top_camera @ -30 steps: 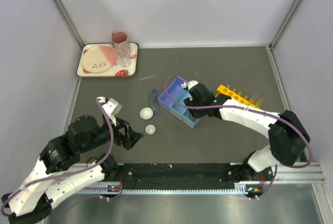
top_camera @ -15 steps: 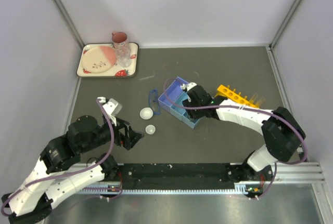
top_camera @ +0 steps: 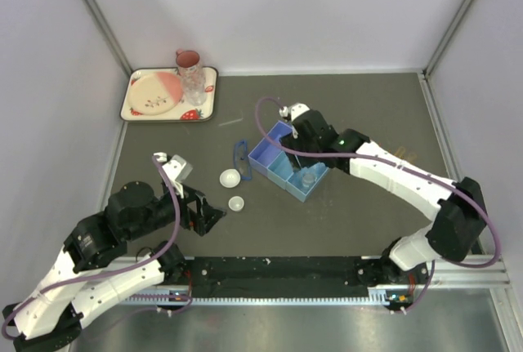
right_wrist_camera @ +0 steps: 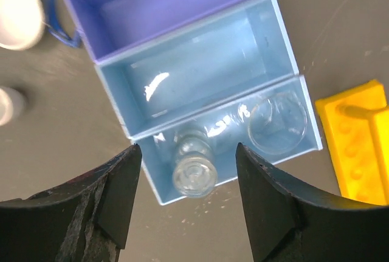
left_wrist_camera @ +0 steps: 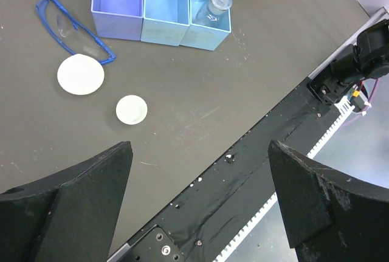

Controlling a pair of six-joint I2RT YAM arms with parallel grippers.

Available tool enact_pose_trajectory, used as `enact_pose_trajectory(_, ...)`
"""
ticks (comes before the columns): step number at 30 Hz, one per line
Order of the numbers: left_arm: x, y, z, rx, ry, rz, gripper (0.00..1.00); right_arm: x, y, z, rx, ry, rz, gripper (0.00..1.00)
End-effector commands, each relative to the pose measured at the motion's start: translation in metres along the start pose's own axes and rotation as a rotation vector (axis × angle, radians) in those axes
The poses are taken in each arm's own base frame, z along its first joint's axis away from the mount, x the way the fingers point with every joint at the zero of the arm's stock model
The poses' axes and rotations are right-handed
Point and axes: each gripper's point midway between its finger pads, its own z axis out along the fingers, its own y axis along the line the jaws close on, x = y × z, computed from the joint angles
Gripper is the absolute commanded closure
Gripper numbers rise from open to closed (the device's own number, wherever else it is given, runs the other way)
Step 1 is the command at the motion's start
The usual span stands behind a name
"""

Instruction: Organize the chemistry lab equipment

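Note:
The blue divided tray [top_camera: 282, 164] lies mid-table. Its near light-blue end compartment holds a small clear narrow-necked flask [right_wrist_camera: 194, 169] and a small clear beaker [right_wrist_camera: 278, 122]. My right gripper [right_wrist_camera: 187, 152] is open and empty, raised above that compartment, also seen from above [top_camera: 315, 154]. The blue-rimmed goggles [top_camera: 239, 154] lie left of the tray, with two white round dishes [top_camera: 230, 178] [top_camera: 236, 202] in front of them. The yellow holed rack [right_wrist_camera: 355, 146] is right of the tray. A thin glass rod [top_camera: 230, 122] lies farther back. My left gripper [top_camera: 211, 215] is open and empty near the front edge.
A cream strawberry-patterned tray [top_camera: 208, 91] at the back left carries a plate, a pink mug [top_camera: 188, 61] and a clear tumbler [top_camera: 194, 84]. A black rail [top_camera: 270, 270] runs along the front edge. White walls enclose the table.
My right gripper has lifted up and back from the blue tray, leaving clear glassware in the end compartment. Its arm now covers the yellow rack from above. The left arm has not moved.

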Motion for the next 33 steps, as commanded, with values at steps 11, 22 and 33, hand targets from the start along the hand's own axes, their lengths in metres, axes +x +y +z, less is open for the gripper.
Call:
enact_pose_trajectory(11,-0.009,-0.005,0.005,0.025,-0.047,0.001,0.01,-0.037,0.176,-0.049,-0.468,-0.042,-0.023,0.38)
enact_pose_trajectory(22,-0.01,-0.005,-0.008,0.031,-0.062,0.0,0.01,0.011,0.22,0.028,-0.408,0.116,-0.074,0.42)
enact_pose_trajectory(33,-0.007,-0.001,-0.013,0.017,-0.064,0.004,0.01,0.015,0.222,0.06,-0.348,0.126,-0.094,0.43)
